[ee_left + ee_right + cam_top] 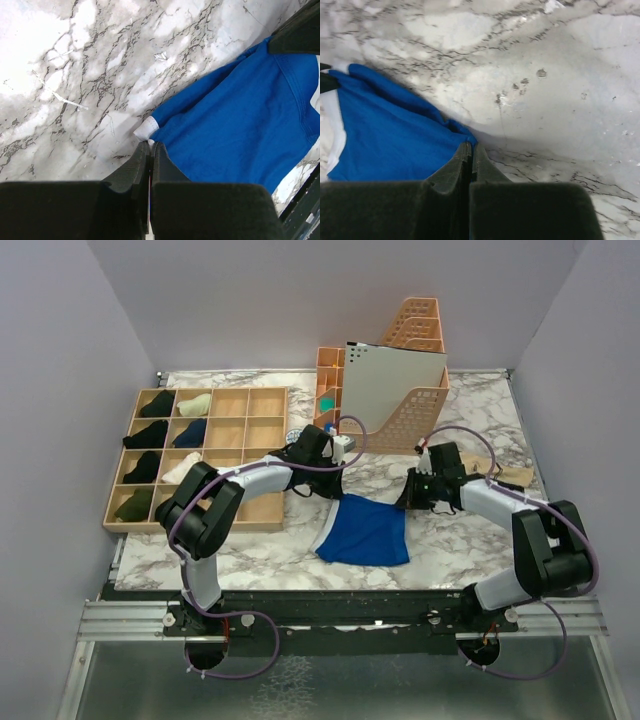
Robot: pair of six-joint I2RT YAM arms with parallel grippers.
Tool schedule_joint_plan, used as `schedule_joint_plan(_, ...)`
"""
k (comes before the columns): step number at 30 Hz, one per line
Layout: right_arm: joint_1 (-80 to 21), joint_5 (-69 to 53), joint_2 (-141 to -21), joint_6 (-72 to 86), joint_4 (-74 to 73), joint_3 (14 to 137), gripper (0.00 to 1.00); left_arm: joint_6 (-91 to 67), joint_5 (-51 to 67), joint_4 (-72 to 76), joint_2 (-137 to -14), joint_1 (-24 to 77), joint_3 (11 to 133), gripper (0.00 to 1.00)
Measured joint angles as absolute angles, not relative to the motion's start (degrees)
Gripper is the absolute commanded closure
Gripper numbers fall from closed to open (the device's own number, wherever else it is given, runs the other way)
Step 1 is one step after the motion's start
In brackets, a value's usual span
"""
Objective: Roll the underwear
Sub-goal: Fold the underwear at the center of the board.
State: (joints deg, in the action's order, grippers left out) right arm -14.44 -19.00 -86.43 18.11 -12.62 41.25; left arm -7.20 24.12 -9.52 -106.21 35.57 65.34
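You have the underwear (365,532) flat and unrolled; left gripper (150,148) and right gripper (470,149) each pinch a far corner. Rolling remains.

The underwear (365,533) is seen as a bright blue cloth with white trim (340,125) along one edge and a small white tag (146,128) at one corner. It is spread mostly flat and unrolled, just in front of the file holder (410,410). Its two far corners are pinched by the left gripper (150,145) and the right gripper (471,146).
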Motion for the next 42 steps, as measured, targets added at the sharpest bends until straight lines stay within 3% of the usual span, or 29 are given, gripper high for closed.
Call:
schedule_joint_plan(10,-14.44,-23.11,-75.94,16.4,7.29,29.32,0.99,-7.22,24.23,-6.04,-103.44,35.35,61.95,1.0)
schedule_joint_plan(25,-14.44,-32.01,-61.12,7.03,36.58,10.98,0.99,-8.03,24.45,11.68,-88.99,35.31,41.36,1.0)
schedule_joint_plan(42,-16.4,-42.5,-60.29,0.56,43.79,7.18,1.0,-9.76,24.34,21.65,-77.1,35.97,29.65,1.0)
